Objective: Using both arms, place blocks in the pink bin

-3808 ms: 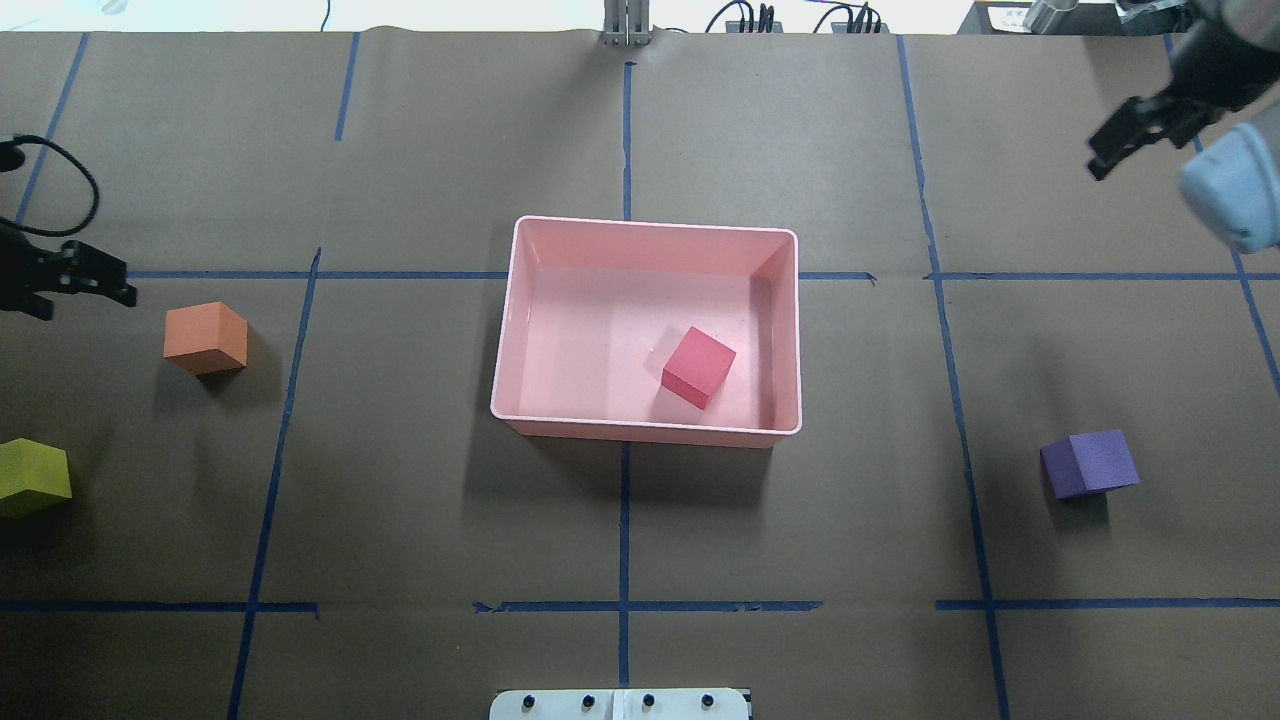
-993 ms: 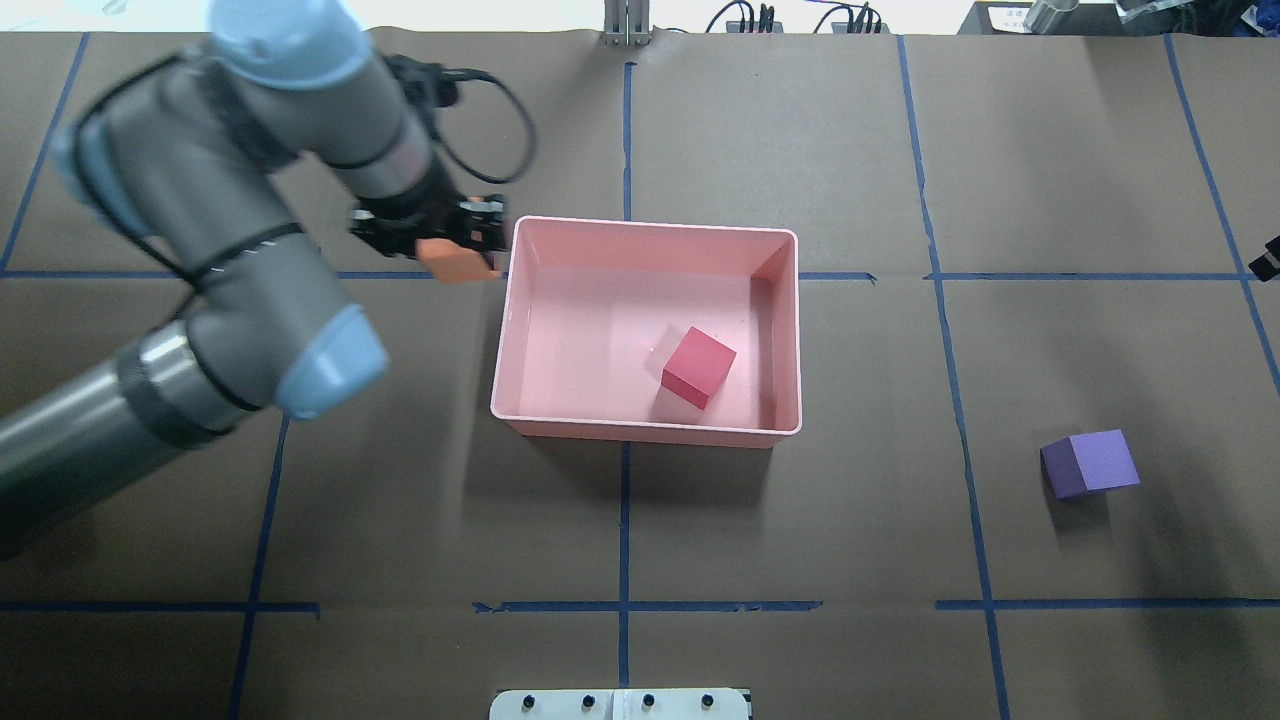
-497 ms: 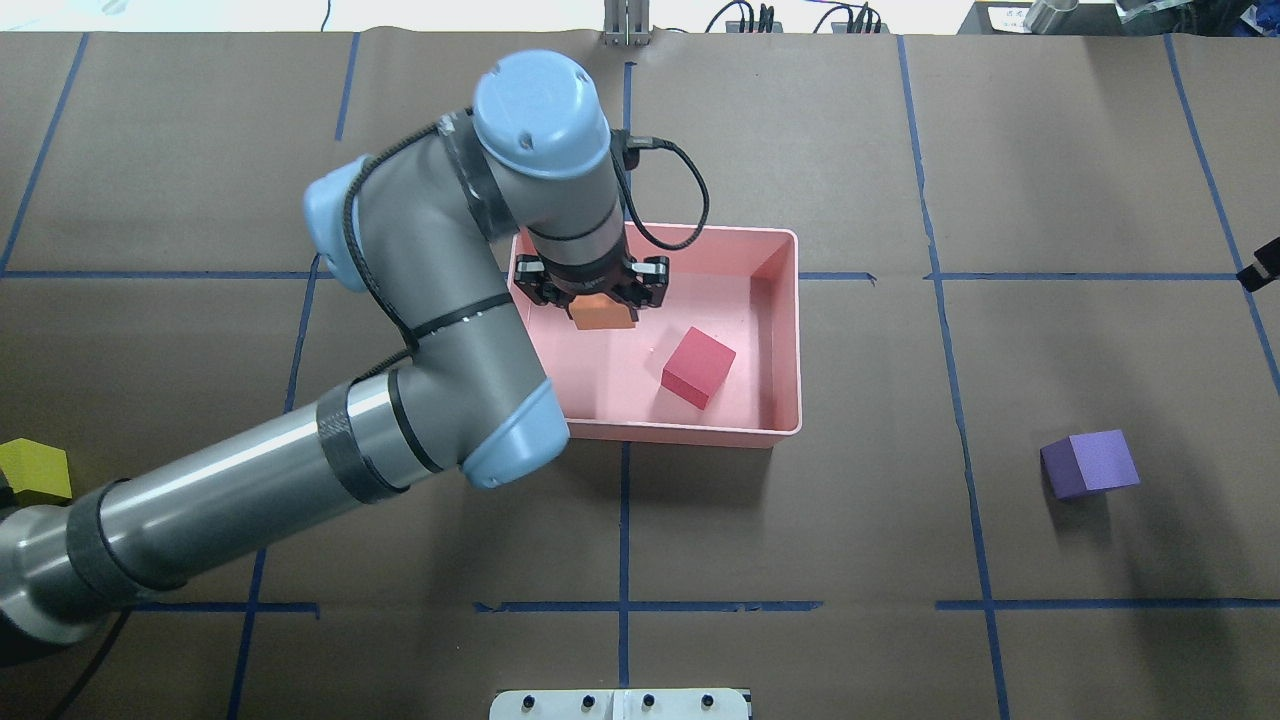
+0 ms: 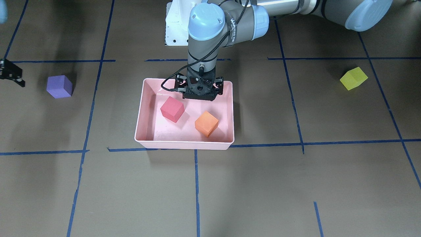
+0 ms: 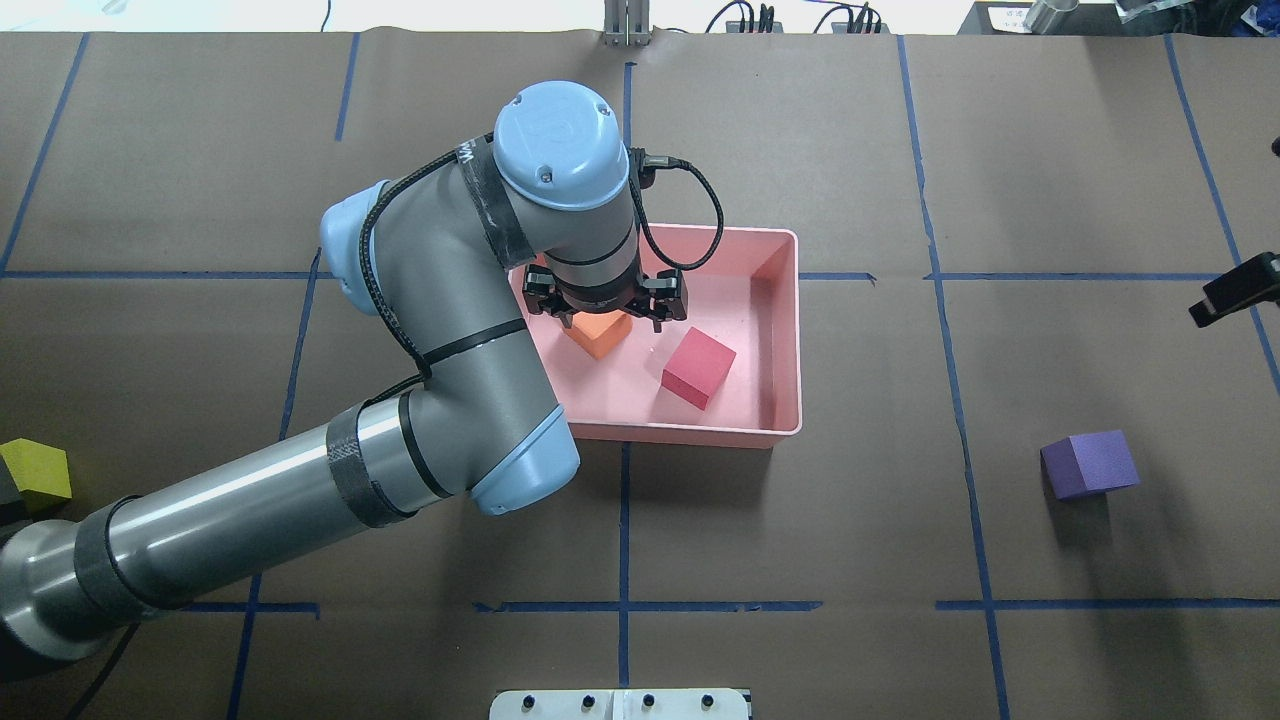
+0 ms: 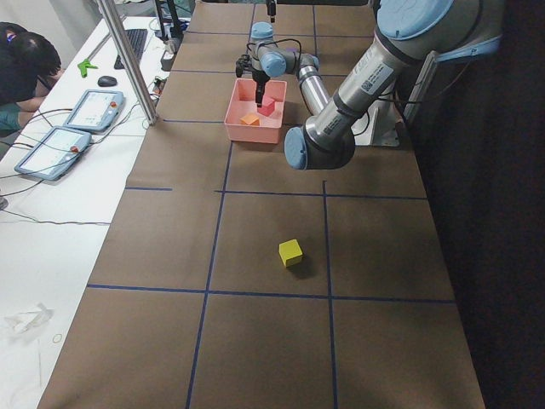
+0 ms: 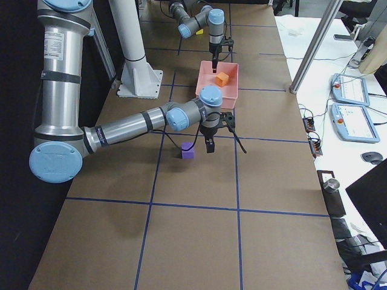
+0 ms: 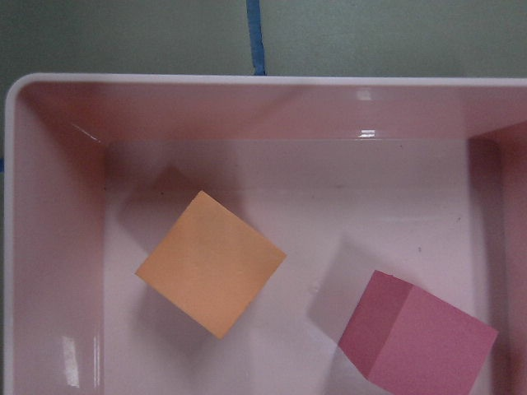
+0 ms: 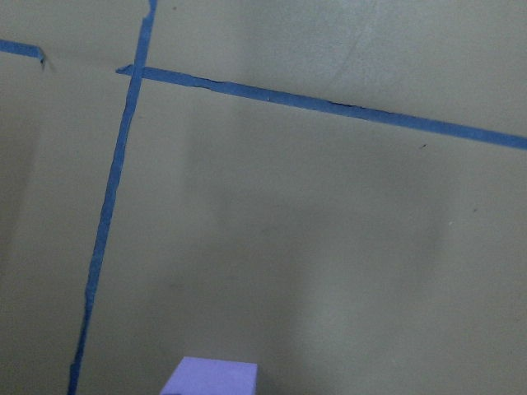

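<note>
The pink bin [image 5: 788, 350] sits mid-table and holds the red block [image 5: 698, 366] and the orange block [image 5: 598, 335], which lie apart on its floor. Both also show in the left wrist view, orange [image 8: 210, 263] and red [image 8: 420, 341]. My left gripper [image 5: 605, 302] hangs open and empty just above the orange block [image 4: 206, 123]. The purple block [image 5: 1090, 464] lies on the table at the right. My right gripper [image 5: 1232, 290] is at the right edge, beyond the purple block [image 4: 59, 86], and looks open and empty. The yellow-green block [image 5: 35, 470] lies at the far left.
Brown paper with blue tape lines [image 5: 625, 520] covers the table. The white robot base plate [image 5: 620, 705] is at the near edge. My left arm's elbow [image 5: 520, 460] reaches over the bin's near-left corner. Tablets [image 6: 94, 109] lie on the side bench.
My left arm carried the orange block from beside the bin to above its floor, then opened; the block now lies in the bin. My right gripper edged further into view.
</note>
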`<action>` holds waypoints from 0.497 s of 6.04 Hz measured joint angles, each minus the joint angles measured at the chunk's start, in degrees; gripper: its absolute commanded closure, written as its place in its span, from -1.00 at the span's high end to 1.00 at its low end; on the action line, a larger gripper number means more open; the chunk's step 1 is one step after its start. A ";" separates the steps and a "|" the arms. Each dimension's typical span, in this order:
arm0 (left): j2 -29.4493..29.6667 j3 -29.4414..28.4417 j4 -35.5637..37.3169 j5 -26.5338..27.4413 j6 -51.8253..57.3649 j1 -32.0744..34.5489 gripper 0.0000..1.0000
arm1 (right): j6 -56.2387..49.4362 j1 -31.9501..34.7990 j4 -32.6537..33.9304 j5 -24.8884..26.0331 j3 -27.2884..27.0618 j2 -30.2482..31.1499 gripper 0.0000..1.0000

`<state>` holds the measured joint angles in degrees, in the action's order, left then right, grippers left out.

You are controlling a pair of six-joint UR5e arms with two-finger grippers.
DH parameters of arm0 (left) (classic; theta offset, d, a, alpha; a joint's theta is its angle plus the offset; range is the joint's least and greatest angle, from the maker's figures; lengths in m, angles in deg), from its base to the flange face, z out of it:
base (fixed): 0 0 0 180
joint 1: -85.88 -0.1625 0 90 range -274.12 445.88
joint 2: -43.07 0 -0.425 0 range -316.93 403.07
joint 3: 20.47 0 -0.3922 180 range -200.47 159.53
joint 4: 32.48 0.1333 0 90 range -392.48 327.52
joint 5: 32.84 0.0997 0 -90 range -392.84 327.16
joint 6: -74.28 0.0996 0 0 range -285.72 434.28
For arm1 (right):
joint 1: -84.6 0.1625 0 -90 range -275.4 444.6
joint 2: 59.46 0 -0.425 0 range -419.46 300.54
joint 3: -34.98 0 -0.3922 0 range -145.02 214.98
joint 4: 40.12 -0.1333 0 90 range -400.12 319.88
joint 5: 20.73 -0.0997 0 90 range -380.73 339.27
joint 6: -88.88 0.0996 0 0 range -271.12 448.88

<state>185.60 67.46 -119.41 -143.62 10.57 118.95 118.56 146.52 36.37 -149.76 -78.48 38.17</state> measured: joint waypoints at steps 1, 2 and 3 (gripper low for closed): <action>-0.03 0.03 0.00 0.06 -0.01 -0.02 1.00 | 9.31 -6.19 -7.88 4.17 0.00 2.21 1.00; -0.12 0.04 -0.02 0.10 -0.01 -0.02 1.00 | 15.75 -11.68 -12.44 8.39 0.01 3.34 1.00; -0.31 0.08 -0.15 0.12 -0.01 -0.03 1.00 | 19.08 -15.58 -14.22 11.58 0.15 3.99 1.00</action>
<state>185.29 67.54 -119.56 -143.50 10.56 118.93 137.63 130.93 22.14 -138.18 -78.33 42.15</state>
